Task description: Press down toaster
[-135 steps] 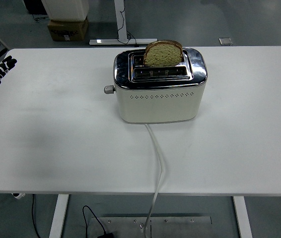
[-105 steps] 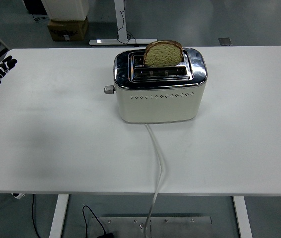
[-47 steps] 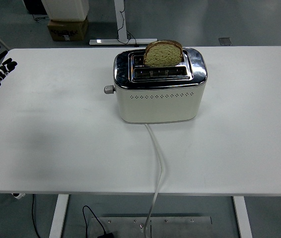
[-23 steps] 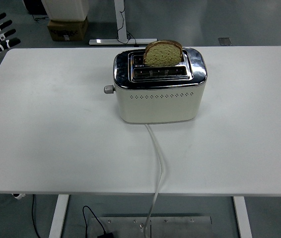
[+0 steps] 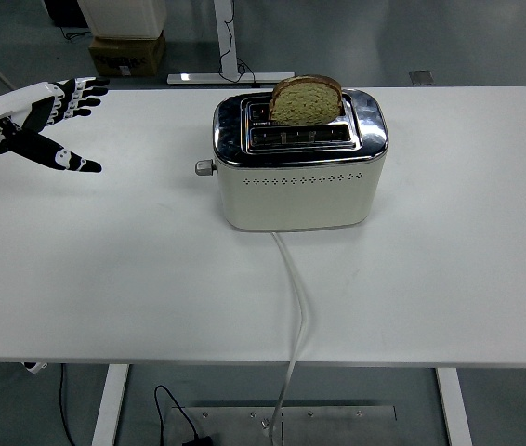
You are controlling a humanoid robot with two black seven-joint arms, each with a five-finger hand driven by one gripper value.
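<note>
A cream toaster (image 5: 298, 186) with a chrome top stands at the middle of the white table (image 5: 133, 269). A slice of bread (image 5: 307, 100) sticks up out of its far slot. Its grey lever knob (image 5: 204, 168) juts from the left end, raised. My left hand (image 5: 54, 125) hovers over the table's far left with fingers spread and thumb pointing right, holding nothing, well left of the knob. The right arm is out of sight.
A white power cord (image 5: 296, 307) runs from the toaster's front over the near table edge. Beyond the table are a cardboard box (image 5: 126, 54) and a desk leg (image 5: 227, 42) on the floor.
My left hand has swung in from the table's left edge over the table toward the toaster, fingers spreading. Toaster and bread have not moved.
</note>
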